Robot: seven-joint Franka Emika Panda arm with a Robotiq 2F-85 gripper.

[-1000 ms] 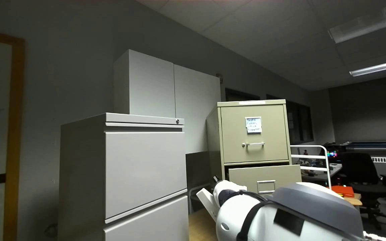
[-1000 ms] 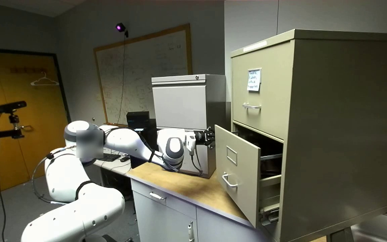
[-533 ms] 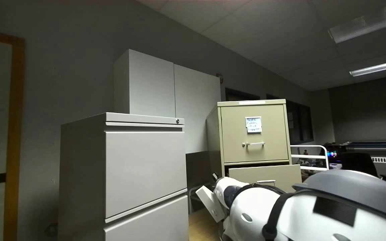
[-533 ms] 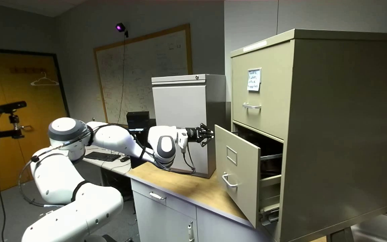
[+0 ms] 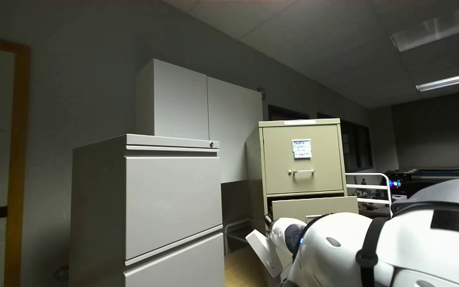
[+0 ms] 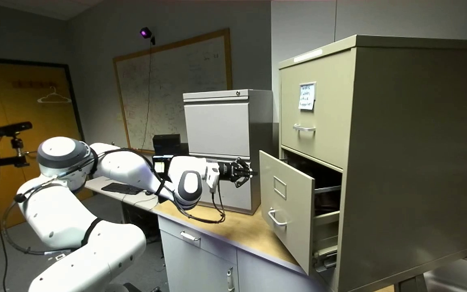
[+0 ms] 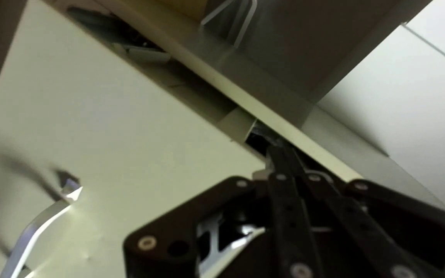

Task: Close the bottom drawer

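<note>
The bottom drawer [image 6: 290, 202] of the beige filing cabinet [image 6: 412, 162] is pulled well out. Its front also shows in an exterior view [image 5: 313, 205] and in the wrist view [image 7: 129, 127]. Its silver handle [image 6: 276, 218] is low on the front and also shows in the wrist view [image 7: 39, 231]. My gripper [image 6: 253, 173] points at the upper far side of the drawer front, with a small gap showing. Its black fingers are together and empty in the wrist view [image 7: 284, 154]. In an exterior view, my arm hides the drawer's lower part.
A grey cabinet [image 6: 217, 129] stands behind my gripper on the wooden counter [image 6: 225, 223]. The shut top drawer [image 6: 318, 109] is above the open one. A desk with a keyboard [image 6: 123, 188] is behind my arm. A camera on a stand [image 6: 8, 130] is at the far left.
My arm has drawn back from the drawer front, and the gripper rose slightly and then dropped lower. The drawer has not moved.
</note>
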